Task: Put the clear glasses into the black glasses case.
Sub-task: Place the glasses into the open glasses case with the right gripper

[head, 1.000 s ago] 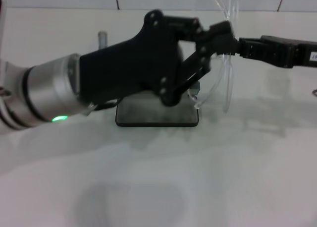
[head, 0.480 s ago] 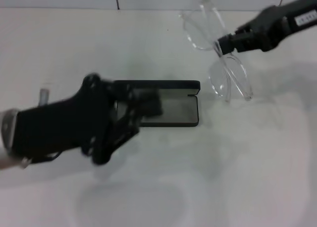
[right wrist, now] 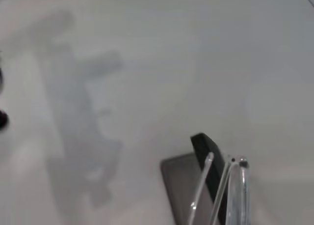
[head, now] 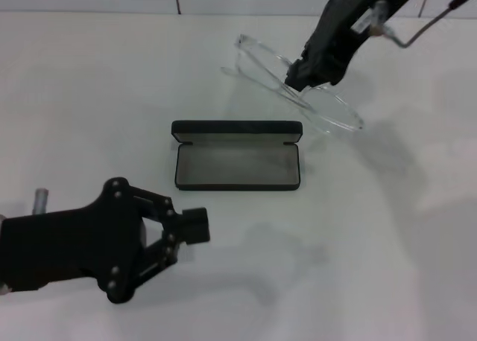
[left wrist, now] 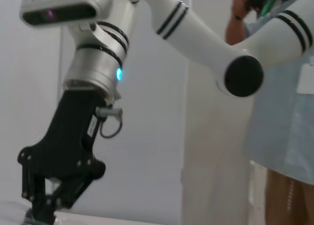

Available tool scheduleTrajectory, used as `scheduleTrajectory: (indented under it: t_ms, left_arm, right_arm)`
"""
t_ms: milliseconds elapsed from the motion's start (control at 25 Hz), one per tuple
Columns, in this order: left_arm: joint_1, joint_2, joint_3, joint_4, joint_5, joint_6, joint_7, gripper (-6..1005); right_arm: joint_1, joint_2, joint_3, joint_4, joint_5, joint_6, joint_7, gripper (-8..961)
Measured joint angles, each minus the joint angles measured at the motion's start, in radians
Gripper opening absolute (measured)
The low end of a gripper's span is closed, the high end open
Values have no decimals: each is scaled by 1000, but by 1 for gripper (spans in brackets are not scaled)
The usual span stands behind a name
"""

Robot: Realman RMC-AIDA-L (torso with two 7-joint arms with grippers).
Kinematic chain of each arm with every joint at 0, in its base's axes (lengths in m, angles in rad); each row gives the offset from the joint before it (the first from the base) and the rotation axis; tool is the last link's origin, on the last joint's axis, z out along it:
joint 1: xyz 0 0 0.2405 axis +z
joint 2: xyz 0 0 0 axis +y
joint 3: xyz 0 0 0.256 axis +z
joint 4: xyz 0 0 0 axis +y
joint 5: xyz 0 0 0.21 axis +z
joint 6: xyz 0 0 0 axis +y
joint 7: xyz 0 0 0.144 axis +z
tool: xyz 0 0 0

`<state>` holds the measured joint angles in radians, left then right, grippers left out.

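Note:
The black glasses case [head: 237, 166] lies open in the middle of the table, grey lining up and lid [head: 237, 129] at the far side. The clear glasses [head: 332, 109] hang tilted in the air just beyond the case's far right corner, with my right gripper [head: 297, 79] shut on them near their middle. The right wrist view shows the clear glasses' arms [right wrist: 216, 183] over one end of the case [right wrist: 182, 185]. My left gripper [head: 195, 226] is in the air at the front left, shut and holding nothing, well apart from the case.
The white table [head: 387, 244] stretches around the case. In the left wrist view my right arm [left wrist: 88, 117] reaches down, and a person in pale blue [left wrist: 284, 117] stands behind it.
My left gripper has pulled back from the glasses to the front left. The right gripper has swung the glasses over to slant above the case's far right corner.

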<state>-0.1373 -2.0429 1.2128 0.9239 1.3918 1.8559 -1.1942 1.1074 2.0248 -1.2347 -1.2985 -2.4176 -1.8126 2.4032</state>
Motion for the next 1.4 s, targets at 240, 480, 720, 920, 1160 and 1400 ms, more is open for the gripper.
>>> scheduleTrajectory:
  t_ms: [240, 480, 720, 920, 1160, 1400]
  left_arm:
    - [19, -5, -56, 2, 2, 1, -6, 74]
    - [32, 17, -74, 21, 8, 3, -9, 75]
    - [42, 35, -143, 138, 114, 4, -89, 75]
    - [39, 18, -213, 193, 182, 5, -130, 78]
    - [35, 18, -218, 193, 181, 5, -134, 152]
    - [27, 15, -218, 188, 184, 5, -131, 258]
  right_arm:
    - [-86, 2, -299, -122, -3, 183, 56, 53]
    - [-236, 2, -442, -282, -8, 227, 87, 54]
    - [-341, 3, -497, -324, -19, 285, 89, 53]
    - [-369, 4, -600, -309, -77, 376, 118, 53]
    - [-359, 5, -639, -298, -89, 413, 129, 54]
    - [-322, 5, -674, -280, -127, 446, 129, 53]
